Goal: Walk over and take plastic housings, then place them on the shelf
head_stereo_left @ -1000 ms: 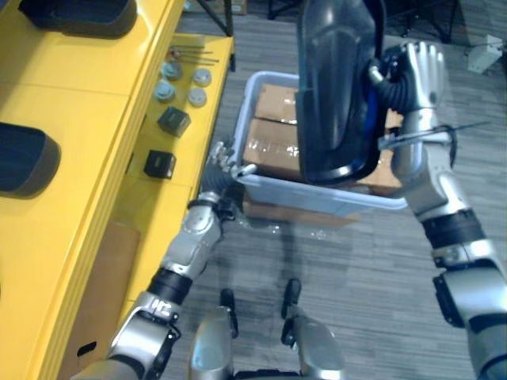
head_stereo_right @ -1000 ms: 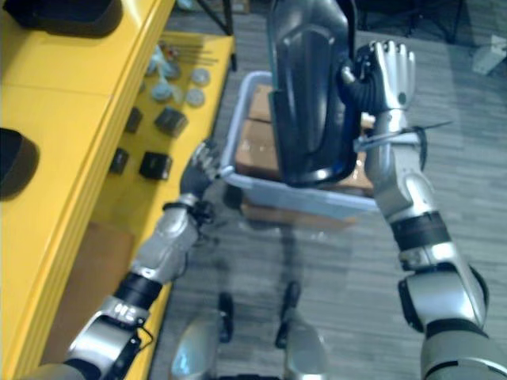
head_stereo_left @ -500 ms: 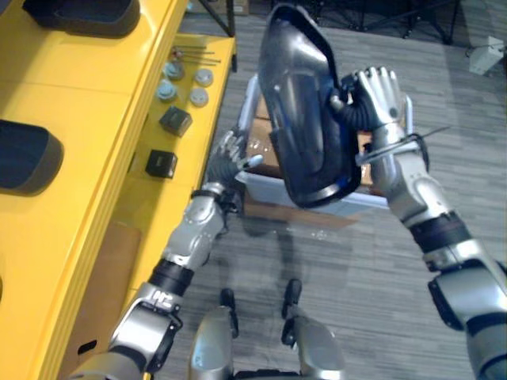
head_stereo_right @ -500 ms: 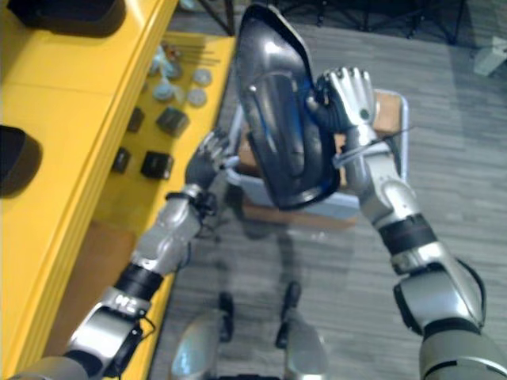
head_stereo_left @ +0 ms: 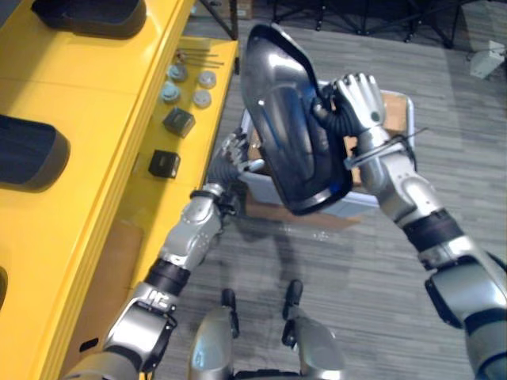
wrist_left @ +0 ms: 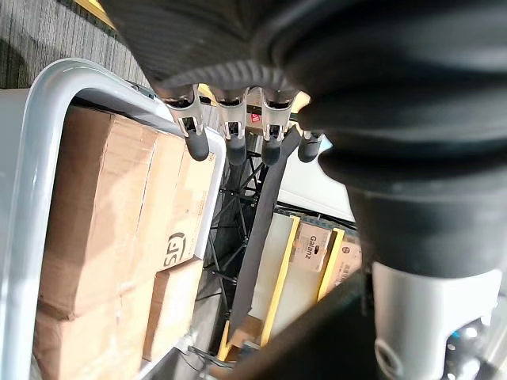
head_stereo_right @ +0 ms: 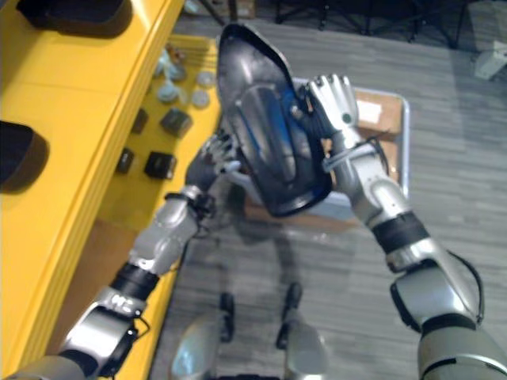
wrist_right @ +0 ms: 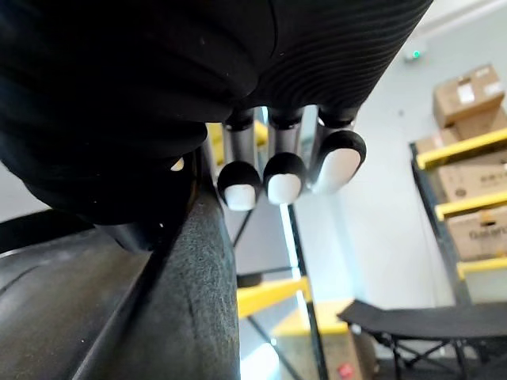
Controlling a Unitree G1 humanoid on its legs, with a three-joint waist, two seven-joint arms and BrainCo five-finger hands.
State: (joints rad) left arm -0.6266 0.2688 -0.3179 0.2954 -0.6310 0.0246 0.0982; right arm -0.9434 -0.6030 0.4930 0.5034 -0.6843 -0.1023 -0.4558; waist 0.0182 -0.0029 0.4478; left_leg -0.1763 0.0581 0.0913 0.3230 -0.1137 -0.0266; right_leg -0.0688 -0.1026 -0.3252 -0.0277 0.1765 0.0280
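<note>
Plastic housing (head_stereo_left: 293,134): large, dark, glossy shell, up in the air in front of me and standing roughly on end, hollow side towards my head. It touches nothing but my right hand (head_stereo_left: 360,99), whose fingers are curled round its right edge in a firm hold. In the right wrist view the fingertips (wrist_right: 269,178) lie against the housing's dark rim.

Left hand (head_stereo_left: 231,154): lower and to the left of the housing, just beside the near corner of the grey bin (wrist_left: 32,119). Fingers spread and relaxed, holding nothing, not on the housing.

The bin sits on the floor below and behind the housing, with cardboard boxes (wrist_left: 103,206) packed inside.

Yellow shelf (head_stereo_left: 79,103): runs along my left side. Three dark housings (head_stereo_left: 28,150) already lie on its upper level. On the lower level, small black boxes (head_stereo_left: 164,163) and round grey caps (head_stereo_left: 186,87).

Step, as I judge it: pick done, carry to the shelf under way, placing not yet begun.

Next move calls for swinging the housing left over the upper level and aiming for a bare yellow patch between the parts lying there. One-handed on a big shell, it could twist. The left hand should come under the lower edge before I set it down flat.
</note>
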